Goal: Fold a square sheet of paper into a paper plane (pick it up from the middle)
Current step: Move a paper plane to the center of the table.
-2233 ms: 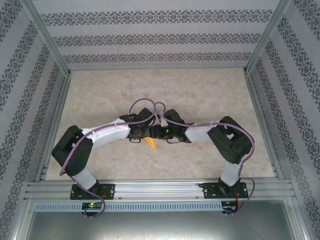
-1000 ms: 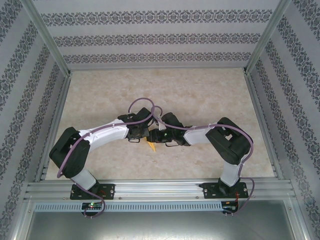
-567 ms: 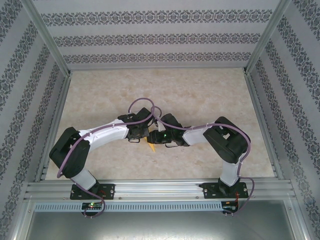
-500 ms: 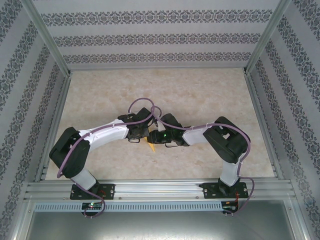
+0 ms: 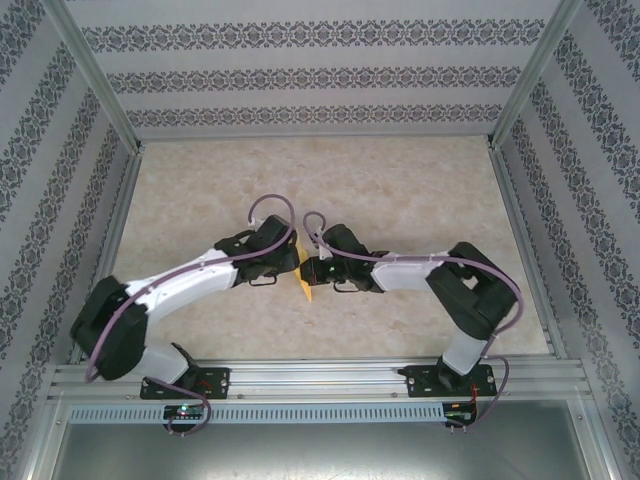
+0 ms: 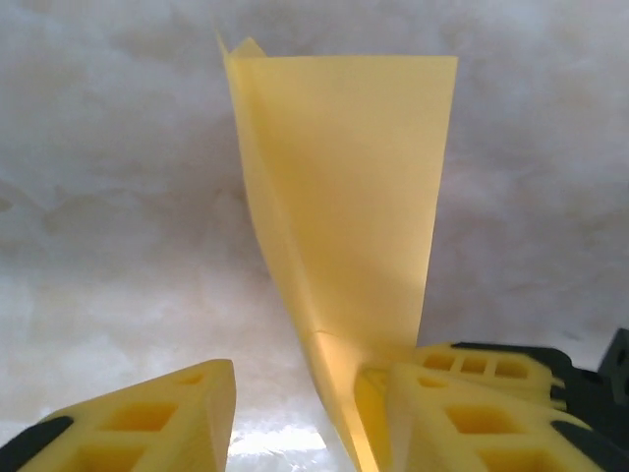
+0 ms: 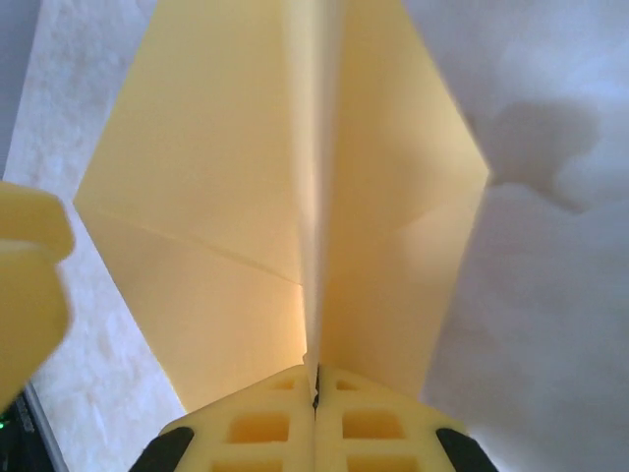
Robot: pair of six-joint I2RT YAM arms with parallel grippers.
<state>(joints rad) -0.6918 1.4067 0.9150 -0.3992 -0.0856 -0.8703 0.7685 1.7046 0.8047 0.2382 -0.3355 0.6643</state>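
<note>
Pinching one paper plane [image 7: 246, 197]: right gripper [image 7: 314, 382]

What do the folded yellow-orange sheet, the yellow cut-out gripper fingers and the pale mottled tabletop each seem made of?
The folded yellow-orange sheet: thin matt paper, since it holds sharp creases and light glows through. The yellow cut-out fingers: likely matt moulded or printed plastic, with square pockets. The pale mottled tabletop: marble-look veining, perhaps printed laminate; the pictures leave it open.

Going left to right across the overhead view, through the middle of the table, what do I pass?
left arm → folded yellow paper → right arm
</note>
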